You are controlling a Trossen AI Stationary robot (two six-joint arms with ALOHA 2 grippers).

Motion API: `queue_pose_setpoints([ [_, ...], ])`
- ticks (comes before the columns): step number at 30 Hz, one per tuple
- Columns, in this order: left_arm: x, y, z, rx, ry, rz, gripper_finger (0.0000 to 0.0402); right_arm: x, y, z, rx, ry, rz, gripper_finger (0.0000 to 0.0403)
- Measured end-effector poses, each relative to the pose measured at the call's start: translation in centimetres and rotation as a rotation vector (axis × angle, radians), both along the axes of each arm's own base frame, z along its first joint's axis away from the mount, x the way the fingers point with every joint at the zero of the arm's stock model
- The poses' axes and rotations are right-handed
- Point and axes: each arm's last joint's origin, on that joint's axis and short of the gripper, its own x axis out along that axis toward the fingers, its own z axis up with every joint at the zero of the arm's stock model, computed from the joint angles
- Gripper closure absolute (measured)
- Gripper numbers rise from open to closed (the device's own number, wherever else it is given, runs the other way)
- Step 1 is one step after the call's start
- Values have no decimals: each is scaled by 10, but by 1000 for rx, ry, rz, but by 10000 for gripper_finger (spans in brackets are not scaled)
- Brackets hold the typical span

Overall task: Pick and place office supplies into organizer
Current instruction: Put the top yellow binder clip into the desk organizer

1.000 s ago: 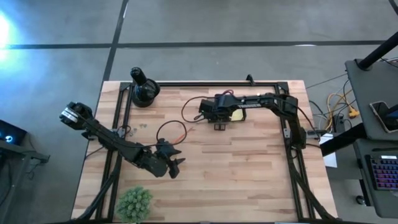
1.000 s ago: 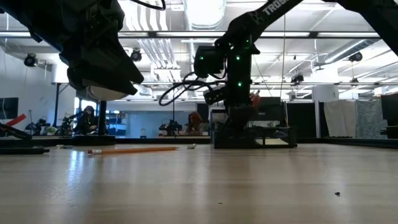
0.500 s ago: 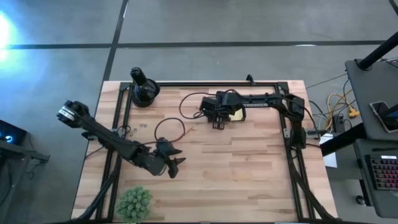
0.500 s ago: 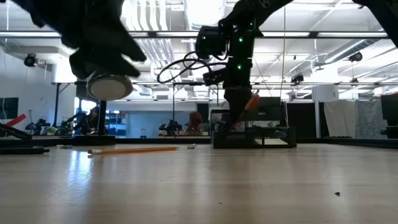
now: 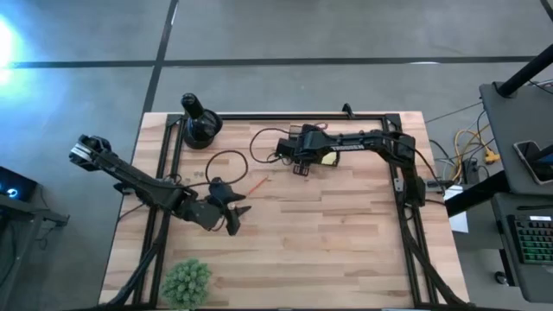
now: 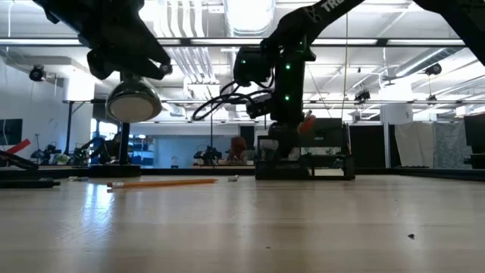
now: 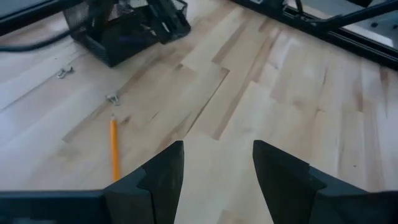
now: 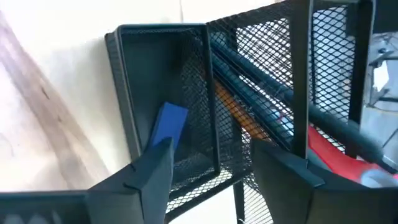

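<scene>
High view: left gripper (image 5: 233, 218) hangs over bare table, orange pencil (image 5: 257, 185) just ahead of it; right gripper (image 5: 298, 166) over the organizer (image 5: 321, 155).
Low view: pencil (image 6: 161, 183) flat on table.
Left wrist: fingers (image 7: 163, 176) spread, empty.
Right wrist: fingers (image 8: 152, 171) parted, empty, blue piece (image 8: 168, 124) in compartment below.

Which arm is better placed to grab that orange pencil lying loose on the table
Probably the left. The left gripper is open and empty with the orange pencil just ahead, while the right gripper hovers over the organizer.
</scene>
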Motion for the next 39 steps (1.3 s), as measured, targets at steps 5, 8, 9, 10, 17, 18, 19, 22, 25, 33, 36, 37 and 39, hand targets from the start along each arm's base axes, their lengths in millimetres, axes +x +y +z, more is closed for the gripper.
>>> queue_pose_setpoints([
  [5, 1, 0, -4, 3, 13, 1, 224, 2, 4, 8, 4, -30, -40, 197],
  [8, 2, 0, -4, 1, 11, 3, 224, 4, 11, 16, 89, -54, -20, 197],
  [9, 2, 0, -4, 0, 9, 4, 224, 5, 14, 17, 123, -57, -10, 197],
  [10, 3, 1, -3, -2, 6, 7, 224, 5, 18, 18, 168, -57, 2, 197],
  [17, 15, 10, 3, -13, 0, -59, 224, -3, 67, 55, 361, -117, 63, 197],
  [18, 18, 13, 5, 5, 7, -71, 224, -7, 75, 67, 316, -149, 76, 197],
  [19, 21, 17, 6, 22, 13, -72, 224, -13, 82, 80, 256, -178, 84, 197],
  [22, 31, 35, 11, 22, 10, -11, 224, -42, 94, 114, 153, -256, 79, 197],
  [25, 40, 64, 15, -24, 0, 85, 224, -80, 90, 144, 127, -375, 20, 197],
  [33, 67, 149, 12, -62, -27, 80, 224, -175, 76, 180, 68, -722, -178, 197],
  [36, 79, 175, 1, 12, 59, 34, 224, -192, 73, 178, 39, -774, -211, 197],
  [37, 82, 184, -4, 29, 89, 29, 224, -196, 72, 177, 23, -777, -221, 197],
  [39, 88, 203, -17, 17, 141, -4, 224, -203, 70, 177, -1, -797, -252, 197],
])
